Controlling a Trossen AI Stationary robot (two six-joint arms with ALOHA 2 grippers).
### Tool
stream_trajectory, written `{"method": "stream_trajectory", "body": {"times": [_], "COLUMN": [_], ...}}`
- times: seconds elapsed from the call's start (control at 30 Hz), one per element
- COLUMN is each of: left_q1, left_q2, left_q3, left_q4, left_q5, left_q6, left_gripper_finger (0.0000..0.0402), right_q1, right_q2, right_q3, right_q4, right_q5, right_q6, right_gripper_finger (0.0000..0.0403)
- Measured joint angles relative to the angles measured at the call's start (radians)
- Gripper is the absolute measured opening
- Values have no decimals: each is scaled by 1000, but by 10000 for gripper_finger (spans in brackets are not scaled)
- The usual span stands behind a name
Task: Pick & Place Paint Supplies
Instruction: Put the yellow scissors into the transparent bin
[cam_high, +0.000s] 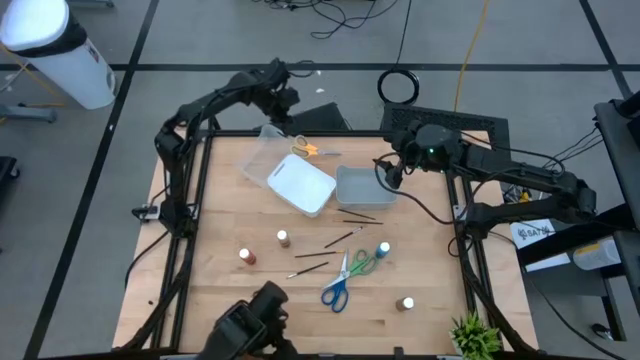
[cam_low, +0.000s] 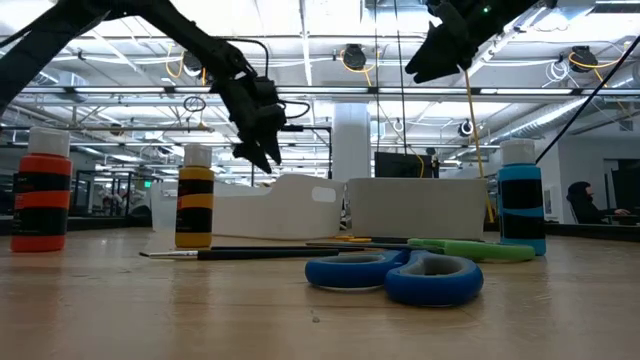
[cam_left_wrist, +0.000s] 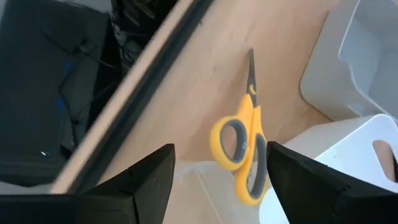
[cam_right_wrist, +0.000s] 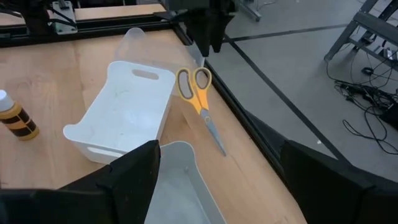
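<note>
Below left tool: yellow scissors

a light wooden counter with a dark frame along its edges carries two bins near its far side. the white bin sits tilted at an angle, a handle slot cut in one end wall (seen in the right wrist view). just beside it stands a grey plastic bin, and a clear piece lies against the white bin's far corner. a white cylinder stands on the grey floor beyond the counter, cables trail there, and a small green plant shows at the near corner.
</note>
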Motion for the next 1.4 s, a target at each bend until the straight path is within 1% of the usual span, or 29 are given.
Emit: {"method": "stream_trajectory", "body": {"times": [0.27, 0.5, 0.63, 0.73, 0.8, 0.87, 1.0, 1.03, 1.17, 1.4], "left_q1": [-23, -31, -31, -31, -31, -31, -31, -31, -33, -53], "left_q2": [67, 84, 86, 86, 86, 86, 86, 87, 87, 87], "left_q3": [0, 0, 0, 0, 0, 0, 0, 0, 0, 0], "left_q4": [-40, -43, -36, -26, -25, -21, -14, -9, -1, 7], "left_q5": [1, -2, -18, -25, -27, -26, -26, -27, -27, -27], "left_q6": [8, 17, 19, 19, 19, 19, 30, 30, 36, 83], "left_gripper_finger": [253, 253, 240, 213, 181, 137, 27, 15, 5, 3], "right_q1": [0, 0, 0, 0, 0, 0, 0, 0, 0, 0], "right_q2": [0, 0, 0, 0, 0, 0, 0, 0, 0, 0], "right_q3": [0, 0, 0, 0, 0, 0, 0, 0, 0, 0], "right_q4": [0, 0, 0, 0, 0, 0, 0, 0, 0, 0], "right_q5": [0, 0, 0, 0, 0, 0, 0, 0, 0, 0], "right_q6": [0, 0, 0, 0, 0, 0, 0, 0, 0, 0], "right_gripper_finger": [313, 313, 313, 313, 313, 313, 313, 313, 313, 313]}}
